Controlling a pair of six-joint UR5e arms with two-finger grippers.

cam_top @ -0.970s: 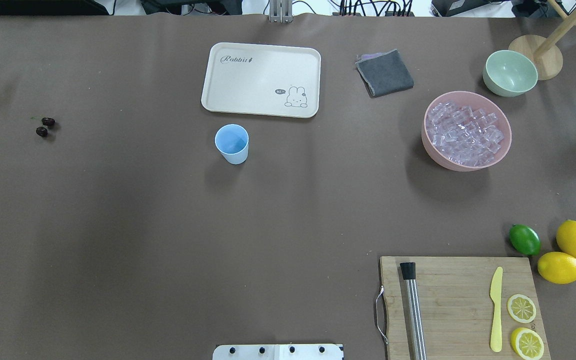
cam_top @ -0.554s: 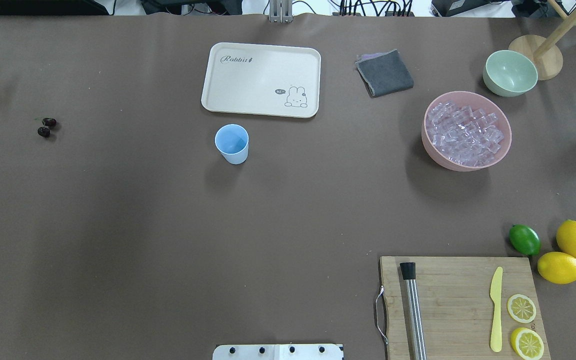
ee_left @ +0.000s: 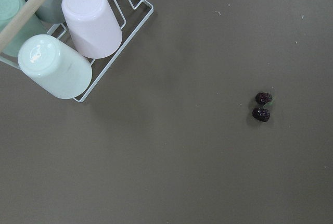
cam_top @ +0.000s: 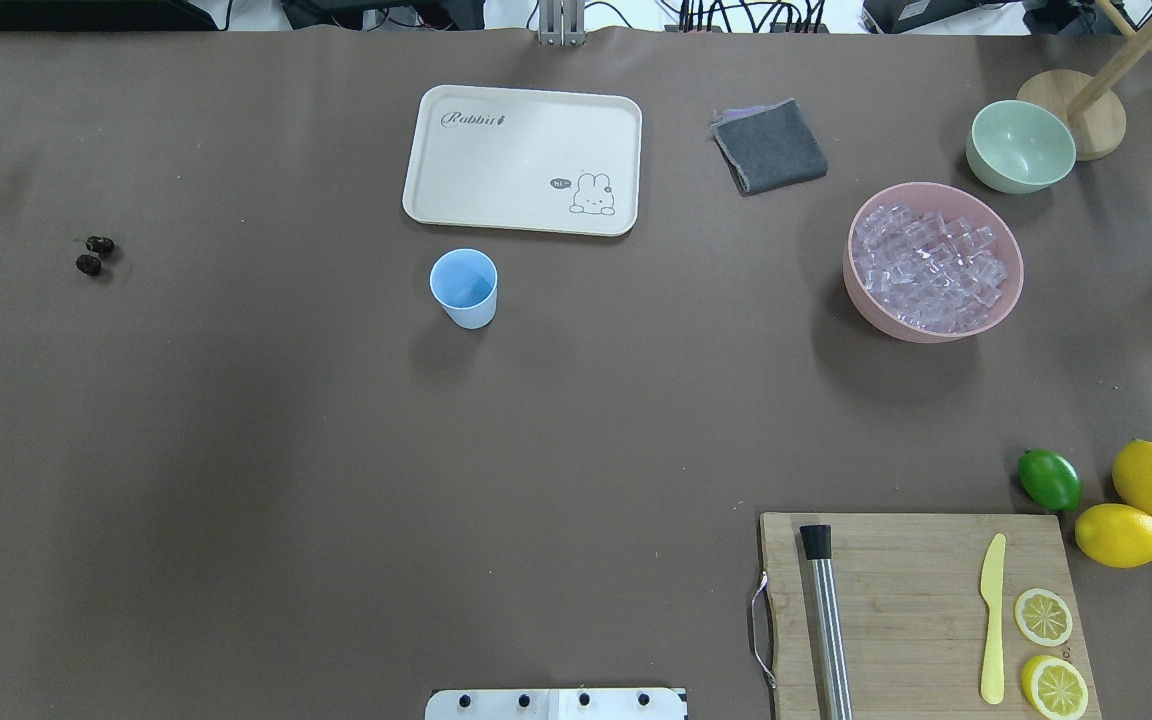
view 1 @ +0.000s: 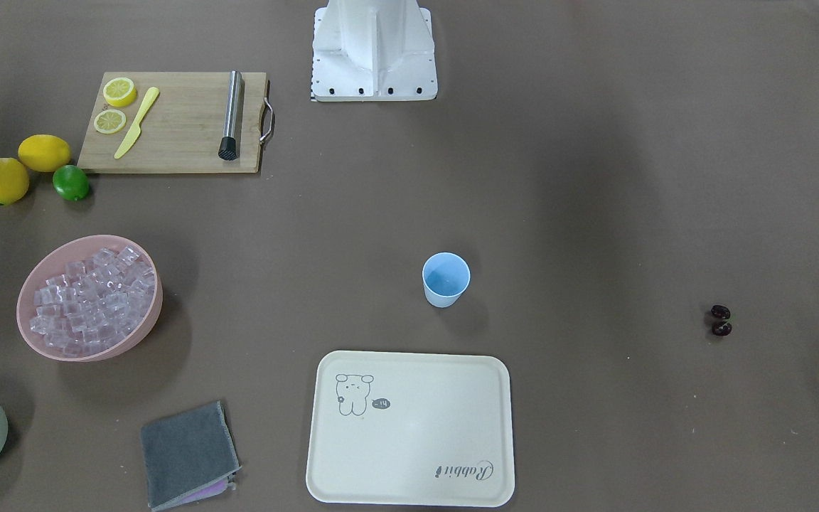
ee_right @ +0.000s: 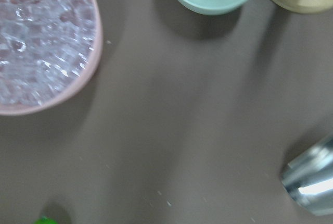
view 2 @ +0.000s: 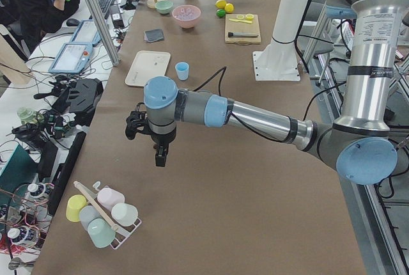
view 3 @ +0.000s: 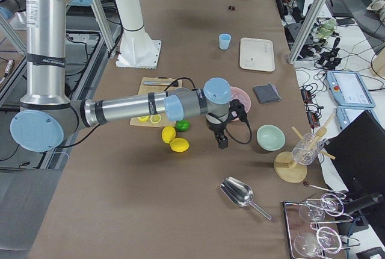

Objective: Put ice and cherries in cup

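The light blue cup (cam_top: 464,287) stands upright and empty mid-table, just in front of the cream tray; it also shows in the front view (view 1: 446,279). The two dark cherries (cam_top: 93,255) lie on the far left of the table, and show in the left wrist view (ee_left: 262,106). The ice (cam_top: 931,265) fills the pink bowl (cam_top: 861,300) on the right. My left gripper (view 2: 158,153) hangs above the table's left end. My right gripper (view 3: 221,140) hangs near the pink bowl. Neither shows in the overhead or front view, so I cannot tell whether they are open or shut.
A wire rack of upturned cups (ee_left: 78,36) lies near the cherries. A pale green bowl (cam_top: 1021,145), a metal scoop (view 3: 237,194), a grey cloth (cam_top: 769,146), a lime (cam_top: 1049,479), two lemons and a cutting board (cam_top: 896,560) with a knife and muddler sit on the right.
The cherries have shifted very slightly to the right in the overhead view. Nothing else has visibly moved.
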